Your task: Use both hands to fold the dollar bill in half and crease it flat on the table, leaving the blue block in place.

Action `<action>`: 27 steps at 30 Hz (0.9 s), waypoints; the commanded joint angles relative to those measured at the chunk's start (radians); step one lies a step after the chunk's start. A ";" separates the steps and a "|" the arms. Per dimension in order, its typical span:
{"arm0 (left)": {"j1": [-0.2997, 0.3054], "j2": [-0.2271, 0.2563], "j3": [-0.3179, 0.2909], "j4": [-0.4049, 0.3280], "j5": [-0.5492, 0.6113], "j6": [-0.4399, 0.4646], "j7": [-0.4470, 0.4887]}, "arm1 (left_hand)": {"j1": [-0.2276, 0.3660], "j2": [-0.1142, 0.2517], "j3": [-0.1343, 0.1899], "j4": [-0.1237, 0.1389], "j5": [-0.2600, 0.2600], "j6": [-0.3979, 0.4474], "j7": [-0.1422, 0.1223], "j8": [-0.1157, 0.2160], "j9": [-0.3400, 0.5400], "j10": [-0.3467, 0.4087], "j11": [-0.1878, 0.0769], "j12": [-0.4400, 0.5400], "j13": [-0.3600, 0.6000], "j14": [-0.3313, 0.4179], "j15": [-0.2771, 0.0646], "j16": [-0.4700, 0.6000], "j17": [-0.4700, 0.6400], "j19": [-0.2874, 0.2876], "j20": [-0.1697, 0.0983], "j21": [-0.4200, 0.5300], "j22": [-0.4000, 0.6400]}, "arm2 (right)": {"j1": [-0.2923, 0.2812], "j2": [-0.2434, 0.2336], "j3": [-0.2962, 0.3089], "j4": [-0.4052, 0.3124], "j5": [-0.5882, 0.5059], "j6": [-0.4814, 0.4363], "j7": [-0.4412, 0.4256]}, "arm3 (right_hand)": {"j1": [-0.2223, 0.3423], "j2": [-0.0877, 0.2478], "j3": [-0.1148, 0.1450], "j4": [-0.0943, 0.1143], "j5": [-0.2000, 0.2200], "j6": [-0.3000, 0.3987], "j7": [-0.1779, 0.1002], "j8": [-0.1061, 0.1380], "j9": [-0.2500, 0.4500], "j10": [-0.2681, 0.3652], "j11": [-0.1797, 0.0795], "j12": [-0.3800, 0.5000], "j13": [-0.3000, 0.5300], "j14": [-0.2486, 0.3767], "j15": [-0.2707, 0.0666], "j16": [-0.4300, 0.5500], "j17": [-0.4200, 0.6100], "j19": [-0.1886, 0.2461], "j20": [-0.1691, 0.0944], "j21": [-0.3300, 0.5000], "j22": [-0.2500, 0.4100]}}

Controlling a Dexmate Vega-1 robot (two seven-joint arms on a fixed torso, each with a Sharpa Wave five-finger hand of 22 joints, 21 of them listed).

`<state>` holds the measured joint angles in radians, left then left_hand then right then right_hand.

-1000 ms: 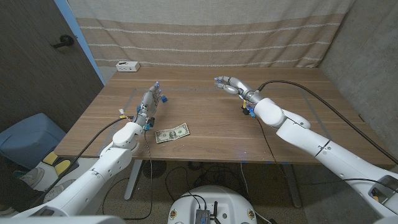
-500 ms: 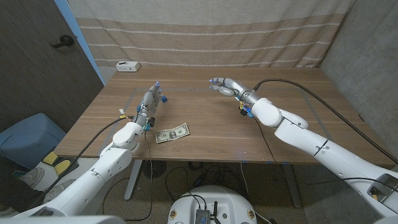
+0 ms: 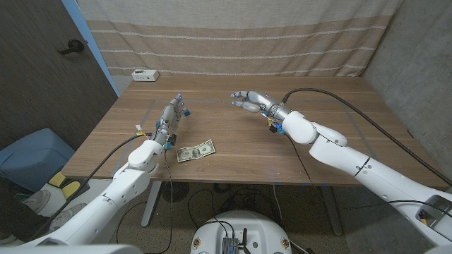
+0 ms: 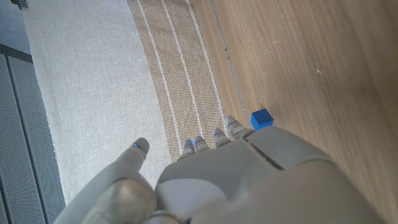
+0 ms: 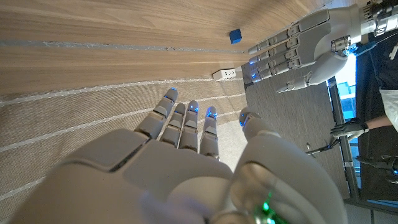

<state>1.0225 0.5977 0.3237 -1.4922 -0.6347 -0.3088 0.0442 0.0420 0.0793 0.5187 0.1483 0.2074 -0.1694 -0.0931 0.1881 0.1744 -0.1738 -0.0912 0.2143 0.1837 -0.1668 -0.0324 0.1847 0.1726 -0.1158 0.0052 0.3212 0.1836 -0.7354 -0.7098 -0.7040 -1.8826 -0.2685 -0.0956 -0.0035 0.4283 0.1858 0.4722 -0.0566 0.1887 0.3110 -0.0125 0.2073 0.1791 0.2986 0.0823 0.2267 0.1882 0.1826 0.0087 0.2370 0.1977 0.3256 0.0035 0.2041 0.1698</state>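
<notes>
Dollar bill (image 3: 195,150): flat, unfolded, near table edge, left of centre, untouched. Wooden table (image 3: 233,152).
Left hand (image 3: 169,116): beyond bill, near it, on edge over table, fingers straight and close together, holding nothing.
Blue block (image 3: 187,110): just right of left hand's fingertips; also (image 4: 261,118).
Right hand (image 3: 248,100): above table mid-far, fingers extended, slightly apart, empty.
White box (image 3: 145,75): far left corner.

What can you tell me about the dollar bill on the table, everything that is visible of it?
The dollar bill is a small greenish-grey paper note lying flat and unfolded on the wooden table, near the front edge and slightly turned. Its print is too small to read. Nothing touches it; the left robot hand stands apart, farther back above the table.
</notes>
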 commanded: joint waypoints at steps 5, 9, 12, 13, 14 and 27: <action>0.033 0.011 -0.014 -0.029 -0.001 -0.004 0.014 | 0.002 0.047 0.003 -0.004 0.002 -0.006 -0.002 -0.002 0.003 -0.010 -0.001 -0.002 0.004 -0.044 -0.005 -0.001 0.003 0.004 0.000 -0.002 0.005 | 0.008 0.008 -0.028 -0.020 -0.081 -0.007 0.044 | 0.017 0.002 0.009 -0.004 0.000 0.012 0.000 0.000 0.005 0.013 0.001 -0.002 0.004 0.013 -0.003 0.004 0.004 0.009 -0.006 0.006 0.003; 0.044 0.014 -0.017 -0.037 -0.001 -0.006 0.018 | 0.002 0.047 0.003 -0.004 0.002 -0.005 -0.002 -0.002 0.003 -0.010 -0.005 -0.003 0.004 -0.043 -0.006 -0.001 0.003 0.005 -0.001 -0.002 0.005 | 0.011 0.011 -0.035 -0.022 -0.093 -0.007 0.057 | 0.019 0.002 0.010 -0.005 0.000 0.014 -0.001 0.000 0.005 0.016 -0.003 -0.002 0.004 0.015 -0.005 0.004 0.004 0.010 -0.005 0.006 0.003; 0.050 0.017 -0.020 -0.042 -0.002 -0.006 0.020 | 0.002 0.047 0.003 -0.004 0.002 -0.004 -0.002 -0.002 0.003 -0.008 -0.008 -0.002 0.004 -0.041 -0.006 0.000 0.003 0.006 -0.001 -0.003 0.005 | 0.015 0.012 -0.041 -0.023 -0.102 -0.006 0.072 | 0.021 0.002 0.010 -0.005 -0.001 0.015 -0.002 -0.001 0.005 0.018 -0.002 -0.003 0.004 0.015 -0.005 0.004 0.004 0.010 -0.005 0.005 0.003; 0.051 0.017 -0.021 -0.043 -0.002 -0.006 0.020 | 0.002 0.047 0.003 -0.004 0.002 -0.004 -0.002 -0.002 0.003 -0.006 -0.002 -0.002 0.004 -0.040 -0.006 0.000 0.003 0.006 -0.001 -0.003 0.005 | 0.016 0.013 -0.043 -0.022 -0.104 -0.004 0.075 | 0.021 0.002 0.010 -0.005 -0.001 0.015 -0.003 -0.001 0.005 0.018 -0.001 -0.003 0.004 0.016 -0.005 0.004 0.004 0.010 -0.004 0.005 0.003; 0.053 0.018 -0.021 -0.044 -0.001 -0.007 0.021 | 0.002 0.047 0.003 -0.004 0.002 -0.004 -0.002 -0.002 0.003 -0.006 -0.002 -0.002 0.004 -0.040 -0.004 0.000 0.003 0.007 -0.001 -0.003 0.005 | 0.017 0.013 -0.044 -0.023 -0.106 -0.004 0.079 | 0.021 0.002 0.010 -0.005 -0.001 0.017 -0.003 -0.001 0.005 0.018 -0.001 -0.003 0.004 0.016 -0.006 0.004 0.004 0.010 -0.005 0.005 0.003; 0.075 0.019 -0.026 -0.059 0.002 -0.021 0.025 | 0.002 0.046 0.003 -0.004 0.002 -0.001 -0.003 -0.002 0.003 0.004 0.035 -0.001 0.004 -0.034 -0.005 0.000 0.003 0.011 0.000 -0.007 0.005 | 0.026 0.020 -0.069 -0.027 -0.152 0.011 0.117 | 0.026 0.003 0.012 -0.005 -0.002 0.028 -0.004 -0.001 0.005 0.024 -0.004 -0.004 0.005 0.020 -0.009 0.004 0.005 0.014 -0.006 0.004 0.003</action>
<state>1.0775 0.6140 0.3030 -1.5370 -0.6350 -0.3198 0.0629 0.0420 0.0793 0.5187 0.1484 0.2074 -0.1694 -0.0931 0.1881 0.1744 -0.1690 -0.0698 0.2145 0.1837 -0.1668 -0.0324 0.1847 0.1725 -0.1064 0.0039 0.3213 0.1837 -0.7156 -0.6952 -0.7544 -1.9059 -0.3845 -0.0955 0.0836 0.4440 0.1883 0.4762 -0.0606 0.1887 0.3272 -0.0179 0.2073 0.1791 0.3146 0.0768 0.2267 0.1881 0.1913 0.0000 0.2370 0.1976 0.3291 0.0000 0.2041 0.1698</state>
